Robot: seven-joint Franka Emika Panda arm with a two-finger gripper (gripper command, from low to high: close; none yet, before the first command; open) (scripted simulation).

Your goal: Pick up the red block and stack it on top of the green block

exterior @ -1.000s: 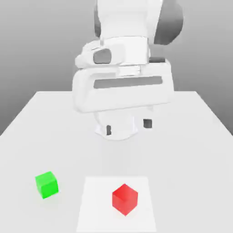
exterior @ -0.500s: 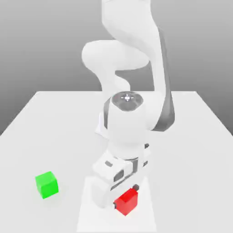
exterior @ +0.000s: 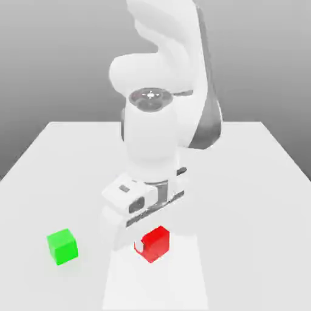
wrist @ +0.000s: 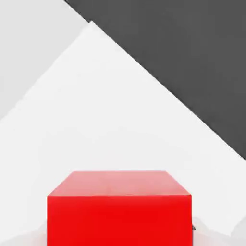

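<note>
The red block [exterior: 155, 243] [wrist: 119, 211] sits between the fingers of my gripper [exterior: 152, 244], which is shut on it and holds it a little above the table. In the hand view the block's top and one side face show close up. The green block [exterior: 62, 246] rests on the table toward the exterior view's left, apart from the red block and roughly level with it in the picture. The arm's wrist and hand stand directly over the red block and hide its far side.
A brighter white square patch [exterior: 182, 285] lies on the white table [exterior: 255, 182] under and in front of the red block. The robot base stands at the back middle of the table.
The arm came down over the red block and shut on it. Since half a second ago the block has risen off the patch and shifted toward the exterior view's left.
</note>
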